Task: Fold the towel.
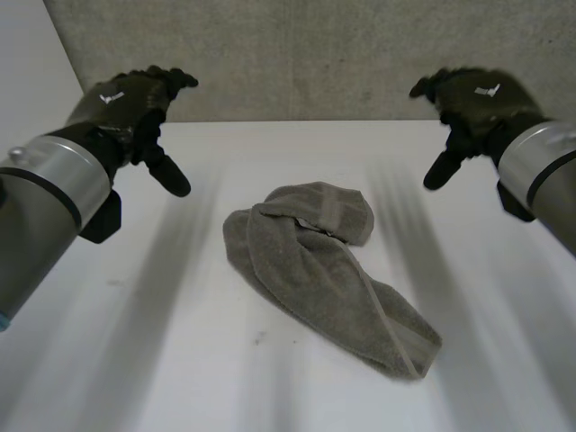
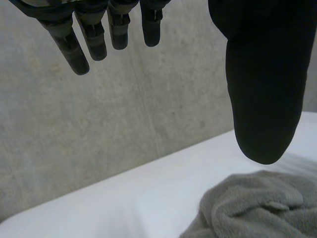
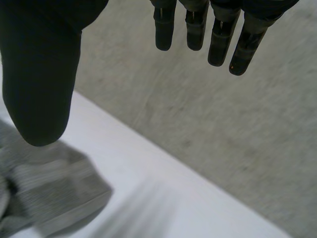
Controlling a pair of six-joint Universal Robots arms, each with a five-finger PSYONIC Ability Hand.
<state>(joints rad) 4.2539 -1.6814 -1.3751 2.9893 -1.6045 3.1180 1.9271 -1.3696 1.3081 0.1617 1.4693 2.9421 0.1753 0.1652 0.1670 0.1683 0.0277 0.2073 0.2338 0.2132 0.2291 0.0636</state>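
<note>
**Both hands up, towel waiting**

The grey towel (image 1: 328,274) lies in a crumpled heap in the middle of the frame, on the white tabletop (image 1: 135,360). It is bunched up and partly rolled over itself. It runs from the middle down toward the lower right.

The left hand (image 1: 135,103) hangs in the air at the upper left. The right hand (image 1: 477,99) hangs at the upper right. Both are well apart from the towel and touch nothing. In each wrist view the fingers (image 2: 72,49) are straight and spread away from the thumb, with nothing between them. So both hands are loose and empty.

I think the folding has not begun yet. This looks like the very first step, reaching for the towel. The next move likely needs both hands to come down, find an edge or a corner, and pull the towel flat. That may be tricky, because the corners are tucked into the heap and hard to see.
</note>
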